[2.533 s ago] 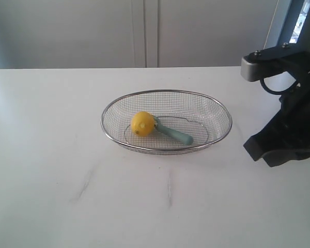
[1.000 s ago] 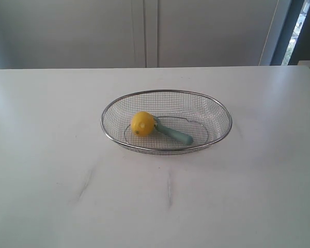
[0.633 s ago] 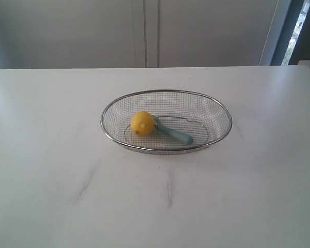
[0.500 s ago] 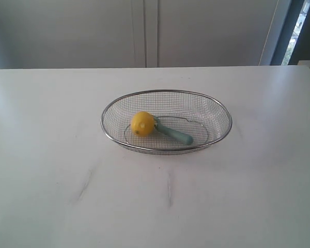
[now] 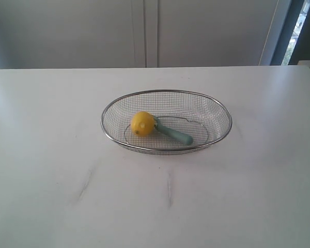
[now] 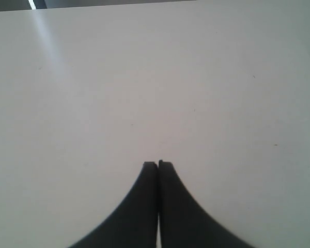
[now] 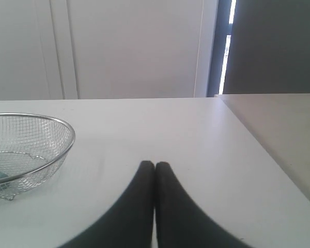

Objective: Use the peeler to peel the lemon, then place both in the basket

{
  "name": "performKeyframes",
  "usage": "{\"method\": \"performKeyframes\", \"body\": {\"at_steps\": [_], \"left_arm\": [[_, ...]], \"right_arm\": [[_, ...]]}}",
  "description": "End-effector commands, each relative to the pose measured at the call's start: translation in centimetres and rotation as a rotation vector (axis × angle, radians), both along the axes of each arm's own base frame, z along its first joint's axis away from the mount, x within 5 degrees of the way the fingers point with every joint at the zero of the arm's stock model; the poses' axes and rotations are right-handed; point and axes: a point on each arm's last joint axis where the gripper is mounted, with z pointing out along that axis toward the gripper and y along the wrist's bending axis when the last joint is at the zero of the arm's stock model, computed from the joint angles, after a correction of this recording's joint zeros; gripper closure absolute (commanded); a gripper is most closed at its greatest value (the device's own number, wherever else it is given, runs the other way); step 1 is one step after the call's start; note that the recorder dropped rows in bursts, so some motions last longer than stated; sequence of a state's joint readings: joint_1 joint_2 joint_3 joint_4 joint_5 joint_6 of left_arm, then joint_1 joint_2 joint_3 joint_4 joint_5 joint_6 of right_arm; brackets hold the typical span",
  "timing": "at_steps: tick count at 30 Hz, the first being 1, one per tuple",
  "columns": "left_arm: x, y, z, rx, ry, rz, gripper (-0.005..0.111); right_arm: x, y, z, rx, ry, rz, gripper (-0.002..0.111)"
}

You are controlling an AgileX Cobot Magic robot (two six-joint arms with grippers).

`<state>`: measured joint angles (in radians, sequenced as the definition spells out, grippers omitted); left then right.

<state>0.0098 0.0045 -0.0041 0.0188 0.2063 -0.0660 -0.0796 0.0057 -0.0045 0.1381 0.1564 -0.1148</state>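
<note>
Exterior view with both wrist views; described near to far.

**Near.** White matt tabletop (image 5: 144,217), marked only by faint grey streaks. Neither arm appears in the exterior view. The left gripper (image 6: 158,164) hangs low over bare table, its black fingers pressed together with nothing between them. The right gripper (image 7: 155,165) is likewise closed and empty, and the basket rim lies to its left, well clear of the fingertips.

**Hazards (judged).** A low sideways sweep by the right gripper could catch the rim. The light mesh basket would then slide or tip, because nothing pins it to the table. A knock could also set the round lemon rolling along the mesh, as only the peeler props it.

**Middle.** A shallow oval basket of silver wire mesh with a thick metal rim (image 5: 230,122) stands at the centre of the table. It holds two things:

- A small bright yellow oval lemon (image 5: 142,124) sits in the left half.
- A slim peeler with a pale teal plastic handle (image 5: 175,135) lies with its head against the lemon and its handle running right and nearward.

Both lie wholly inside the rim, so the placing looks complete. Whether any rind has been cut cannot be made out from this range.

**Far.** Pale cabinet doors (image 5: 144,31) stand behind the table's far edge.
</note>
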Motion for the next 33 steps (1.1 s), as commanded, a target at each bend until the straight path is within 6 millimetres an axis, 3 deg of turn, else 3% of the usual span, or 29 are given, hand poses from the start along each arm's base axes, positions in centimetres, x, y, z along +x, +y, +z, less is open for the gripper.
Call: {"method": "performKeyframes", "body": {"at_steps": [1,11,16,23,33], "left_arm": [[0.0,0.0,-0.1,-0.012,-0.004,0.000,0.107],[0.0,0.0,-0.1,-0.012,-0.004,0.000,0.107],[0.0,0.0,-0.1,-0.012,-0.004,0.000,0.107],[0.0,0.0,-0.1,-0.012,-0.004,0.000,0.107],[0.0,0.0,-0.1,-0.012,-0.004,0.000,0.107]], "right_arm": [[0.0,0.0,-0.1,0.002,0.001,0.000,0.108],[0.0,0.0,-0.1,-0.005,0.002,-0.001,0.108],[-0.1,-0.3,-0.3,-0.140,0.027,-0.037,0.108],[-0.3,-0.6,-1.7,-0.033,0.175,-0.090,0.108],[-0.3,-0.1,-1.7,-0.040,0.174,-0.006,0.108]]}}
